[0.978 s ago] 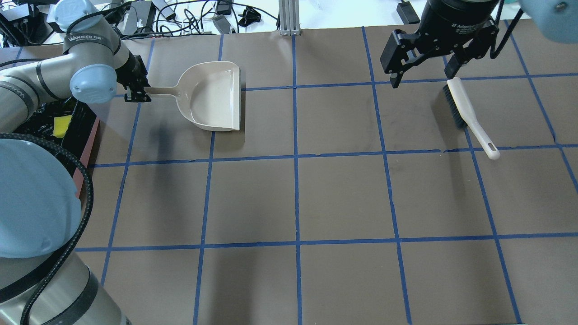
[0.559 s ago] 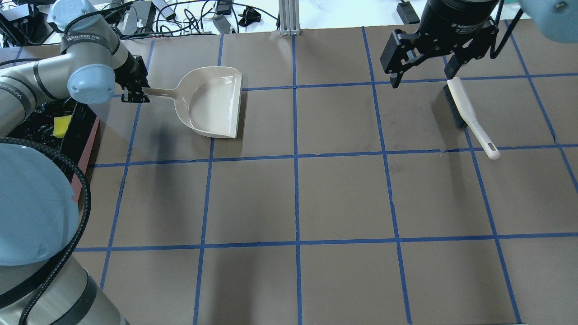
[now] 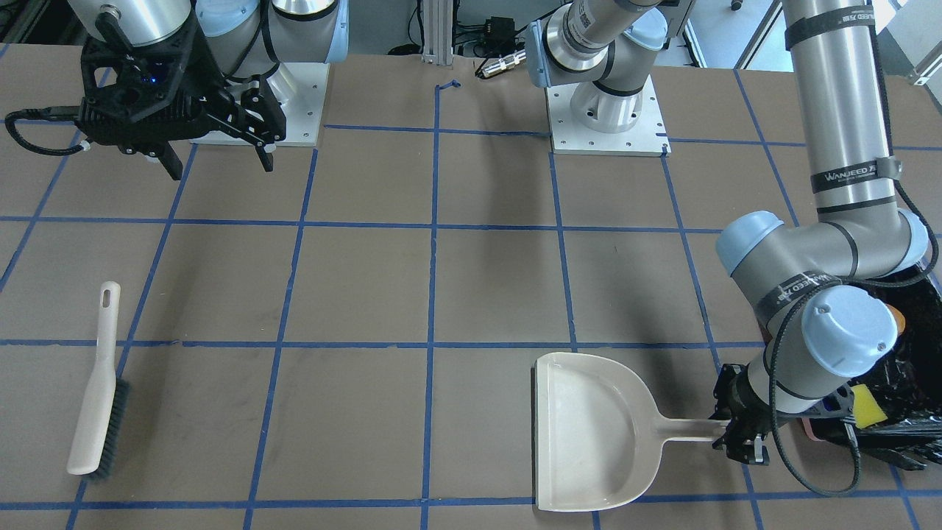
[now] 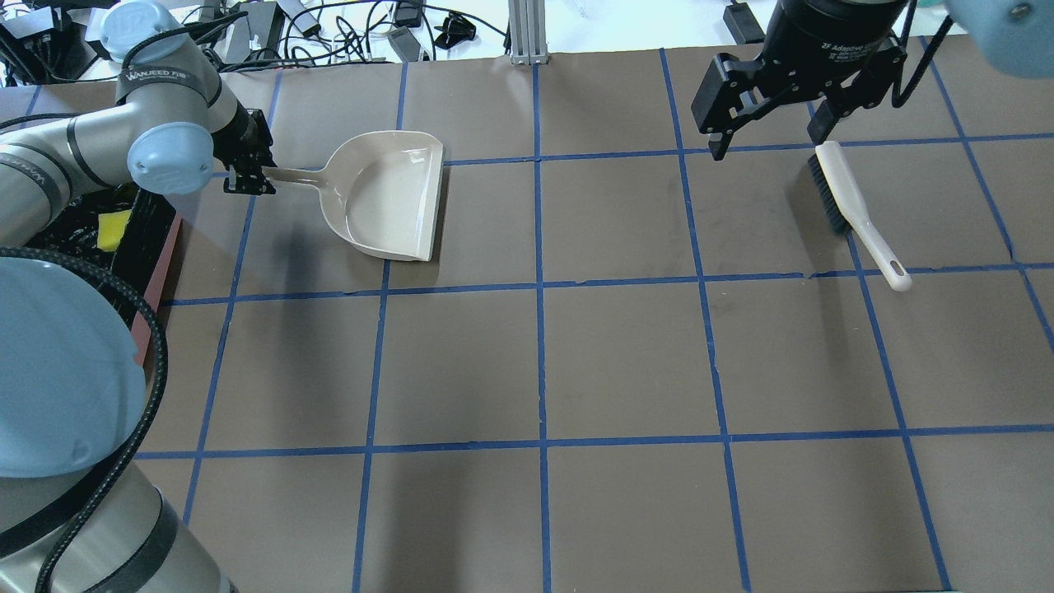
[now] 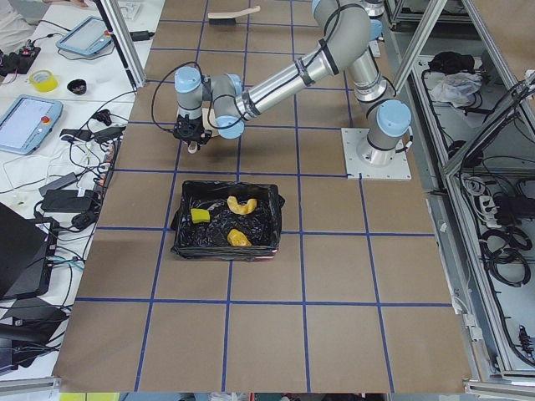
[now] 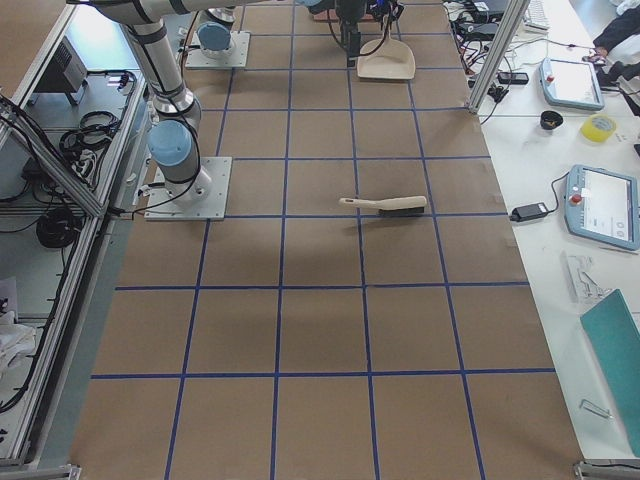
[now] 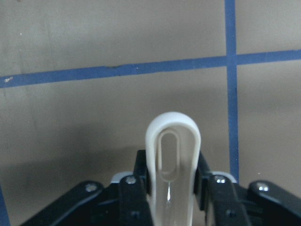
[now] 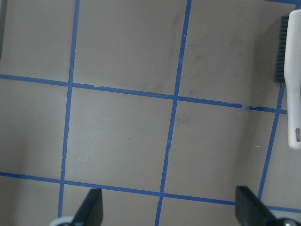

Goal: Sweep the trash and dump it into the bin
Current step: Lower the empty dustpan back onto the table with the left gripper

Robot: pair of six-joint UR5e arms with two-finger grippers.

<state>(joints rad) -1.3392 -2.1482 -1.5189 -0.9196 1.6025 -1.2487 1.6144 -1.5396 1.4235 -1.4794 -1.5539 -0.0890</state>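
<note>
My left gripper (image 4: 247, 175) is shut on the handle of the empty beige dustpan (image 4: 387, 198), which lies low at the far left of the table. The front-facing view shows the same grip (image 3: 739, 438). In the left wrist view the handle (image 7: 173, 160) sits between the fingers. The bin (image 5: 272, 219), pink-sided with a black bag, stands beside the left arm. It holds the yellow wedge (image 5: 199, 215), the pale curved slice (image 5: 242, 205) and the golden-brown lump (image 5: 239, 239). My right gripper (image 4: 770, 136) is open and empty, above the brush's head end.
A white-handled brush (image 4: 856, 210) with dark bristles lies on the table at the far right, but at the near left in the front-facing view (image 3: 96, 390). Cables and devices lie past the table's far edge (image 4: 329, 33). Blue tape lines grid the brown table.
The dustpan has turned slightly and shifted a little toward the near side in my left gripper. The right arm and the brush have not moved.
</note>
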